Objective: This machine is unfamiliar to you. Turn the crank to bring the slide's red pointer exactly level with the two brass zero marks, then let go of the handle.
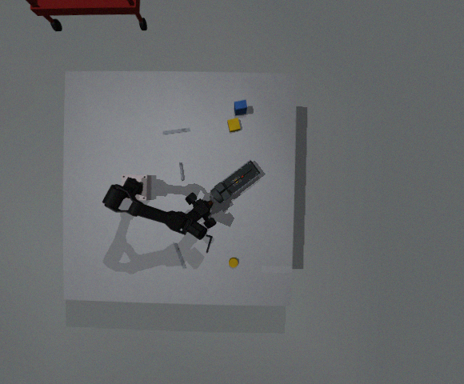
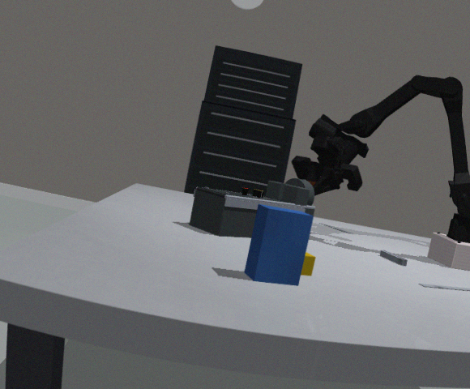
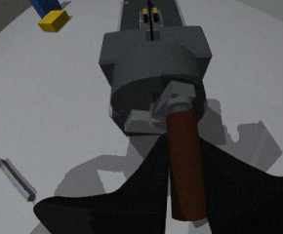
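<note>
The grey machine [image 1: 246,172] [image 2: 237,221] [image 3: 156,56] stands on the table, with its crank end toward the arm. My gripper [image 1: 210,204] [image 3: 176,139] is shut on the brown crank handle [image 3: 186,171] [image 2: 312,182], with one black finger on each side of it. The grey crank arm [image 3: 180,91] joins the handle to the machine's round end. The red pointer [image 1: 242,176] [image 2: 245,190] is beyond the brass zero marks [image 1: 236,181] [image 2: 261,193] [image 3: 155,15], on the side away from the crank. In the wrist view its tip is at the top edge, barely visible.
A blue block [image 1: 240,107] [image 2: 279,246] and a yellow block [image 1: 234,125] [image 2: 308,264] [image 3: 54,20] stand to one side of the machine. A yellow disc [image 1: 233,262], a black angled key [image 1: 210,243] and several thin grey bars lie on the table.
</note>
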Robot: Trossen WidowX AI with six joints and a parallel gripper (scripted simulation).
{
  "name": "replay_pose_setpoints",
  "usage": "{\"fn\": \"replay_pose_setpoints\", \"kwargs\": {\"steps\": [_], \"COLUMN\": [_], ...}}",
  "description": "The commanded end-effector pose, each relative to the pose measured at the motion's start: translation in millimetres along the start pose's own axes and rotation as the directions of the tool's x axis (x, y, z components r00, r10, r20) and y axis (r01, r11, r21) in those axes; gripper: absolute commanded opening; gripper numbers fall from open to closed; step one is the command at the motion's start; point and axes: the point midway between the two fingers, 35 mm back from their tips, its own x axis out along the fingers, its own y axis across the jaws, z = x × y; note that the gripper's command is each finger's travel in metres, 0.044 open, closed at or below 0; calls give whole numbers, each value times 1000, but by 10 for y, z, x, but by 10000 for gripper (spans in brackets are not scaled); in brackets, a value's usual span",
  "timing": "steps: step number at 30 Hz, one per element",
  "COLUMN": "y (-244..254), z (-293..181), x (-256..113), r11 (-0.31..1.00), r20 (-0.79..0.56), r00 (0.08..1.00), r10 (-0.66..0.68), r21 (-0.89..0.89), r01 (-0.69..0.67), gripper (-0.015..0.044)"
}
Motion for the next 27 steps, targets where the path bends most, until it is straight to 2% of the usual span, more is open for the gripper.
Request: {"fn": "replay_pose_setpoints", "kwargs": {"steps": [1, 27], "y": [-90, -204], "z": [-24, -171], "x": [24, 169], "r11": [1000, 1000], "r20": [-3, -3], "r00": [1000, 1000], "r10": [-12, -13], "r21": [-6, -6], "r01": [12, 13], "gripper": [0, 0]}}
